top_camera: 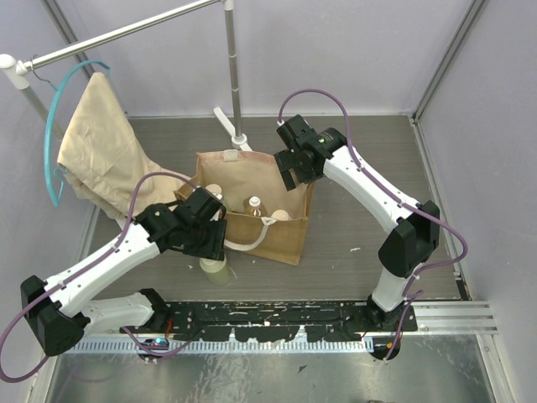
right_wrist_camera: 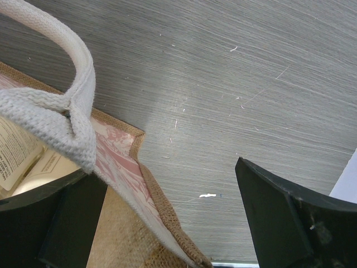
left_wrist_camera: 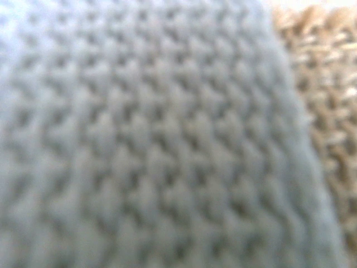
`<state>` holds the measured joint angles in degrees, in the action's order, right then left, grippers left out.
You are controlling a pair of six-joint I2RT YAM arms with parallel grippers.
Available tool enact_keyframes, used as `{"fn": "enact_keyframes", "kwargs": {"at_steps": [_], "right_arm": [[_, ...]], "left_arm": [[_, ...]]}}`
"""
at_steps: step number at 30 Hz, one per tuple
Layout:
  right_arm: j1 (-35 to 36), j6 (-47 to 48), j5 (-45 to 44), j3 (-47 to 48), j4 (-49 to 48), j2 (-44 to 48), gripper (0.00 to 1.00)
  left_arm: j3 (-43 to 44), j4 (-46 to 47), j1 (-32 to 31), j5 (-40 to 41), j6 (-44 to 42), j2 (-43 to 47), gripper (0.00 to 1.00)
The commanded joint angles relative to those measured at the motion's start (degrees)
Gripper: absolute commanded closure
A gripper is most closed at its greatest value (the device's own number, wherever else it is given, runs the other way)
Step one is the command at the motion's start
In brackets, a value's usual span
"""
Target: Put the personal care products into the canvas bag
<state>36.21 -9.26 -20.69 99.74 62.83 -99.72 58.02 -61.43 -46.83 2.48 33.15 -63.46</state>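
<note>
**Right fingers**, two dark plates, are standing wide apart and gripping nothing. The corner of the boxy tan canvas bag is reaching into the gap just beside the left plate. There a pale pink patch is lining the rim, and a cream webbing handle is arching over it. In the overhead view these fingers are hovering at the bag's far right corner.

**Left fingers** are sitting at the bag's near left rim. Their opening cannot be told: the arm is covering them from above, and the left wrist view is showing only blurred grey-white webbing weave close to the lens, with a strip of tan canvas at its right edge.

Just near of them, a pale green bottle is standing on the grey wood-grain bench. It is outside the bag and beside its near left corner, with its top hidden under the left fingers.

The bag is standing upright and open at mid-bench. Three items are showing inside it:
- a clear bottle with amber liquid near the middle;
- a beige cap by the left wall;
- a cream wide round cap towards the right.

At far left, a limp beige cloth is hanging on a teal hanger from a metal rail.
</note>
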Motion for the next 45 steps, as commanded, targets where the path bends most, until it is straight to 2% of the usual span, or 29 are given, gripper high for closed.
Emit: {"fn": "enact_keyframes", "kwargs": {"at_steps": [1,7,15,22,30,32,34,38,40,45], "right_arm": [[-0.2,0.6,-0.7,0.7,-0.7,0.2,0.00],[-0.2,1.0,-0.6,0.7,-0.8,0.1,0.00],[-0.2,1.7,-0.3,1.5,-0.7,-0.6,0.00],[-0.2,1.7,-0.1,0.9,-0.7,-0.3,0.00],[-0.2,1.4,-0.1,-0.2,-0.7,0.3,0.00],[-0.2,1.3,-0.1,-0.3,-0.8,0.4,0.00],[-0.2,1.3,-0.2,-0.5,-0.8,0.5,0.00],[-0.2,1.3,-0.2,-0.8,-0.8,0.6,0.00],[-0.2,1.3,-0.1,-1.0,-0.9,0.5,0.00],[-0.2,1.4,0.0,-0.9,-0.9,0.1,0.00]], "left_arm": [[2.7,-2.1,-0.4,-0.7,0.5,0.3,0.68],[8.9,-8.5,-0.4,1.3,-2.8,0.5,0.82],[14.7,-13.0,-0.4,2.1,-4.0,1.8,0.85],[8.0,-9.8,-0.5,3.1,-2.7,3.3,0.85],[3.2,-6.6,-0.4,3.5,-2.8,1.2,0.82],[2.7,-6.1,-0.4,3.2,-2.9,0.7,0.75],[2.4,-6.0,-0.5,2.9,-3.0,0.5,0.61],[2.2,-6.9,-0.4,2.5,-2.8,1.0,0.43],[2.1,-7.6,-0.4,2.1,-2.4,1.8,0.30],[1.4,-8.7,-0.5,1.2,-1.9,3.1,0.09]]}}
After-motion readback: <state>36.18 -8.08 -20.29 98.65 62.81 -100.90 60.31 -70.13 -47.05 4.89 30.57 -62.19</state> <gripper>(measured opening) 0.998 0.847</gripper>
